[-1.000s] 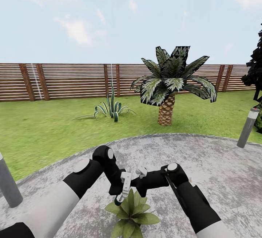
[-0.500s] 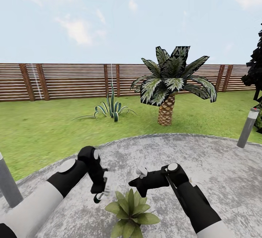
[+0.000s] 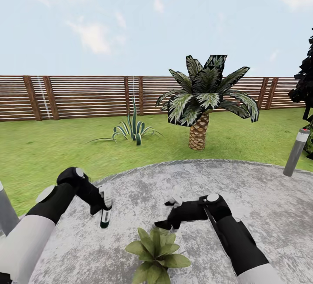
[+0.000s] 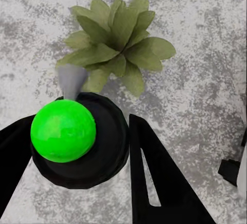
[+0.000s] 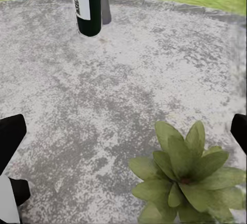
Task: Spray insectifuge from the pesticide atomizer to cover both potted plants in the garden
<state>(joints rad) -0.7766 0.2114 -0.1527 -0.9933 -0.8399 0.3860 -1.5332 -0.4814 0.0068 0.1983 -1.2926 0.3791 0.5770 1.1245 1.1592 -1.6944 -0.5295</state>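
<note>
Holding the pesticide atomizer [image 3: 105, 214] clamped in my left gripper [image 3: 103, 205], just beside the potted plant [image 3: 156, 249] on the patio [image 3: 261, 197], I am carrying it upright away to the left; my right gripper [image 3: 171, 208] is hanging open, empty.

One potted plant [image 3: 155, 252], one atomizer [image 3: 105, 218], two bollard lamps [image 3: 296, 152].

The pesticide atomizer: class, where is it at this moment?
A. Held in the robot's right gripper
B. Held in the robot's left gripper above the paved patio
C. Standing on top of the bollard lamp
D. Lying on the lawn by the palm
B. The left gripper is closed around the pesticide atomizer, which hangs over the patio beside the potted plant; the right gripper holds nothing.
</note>
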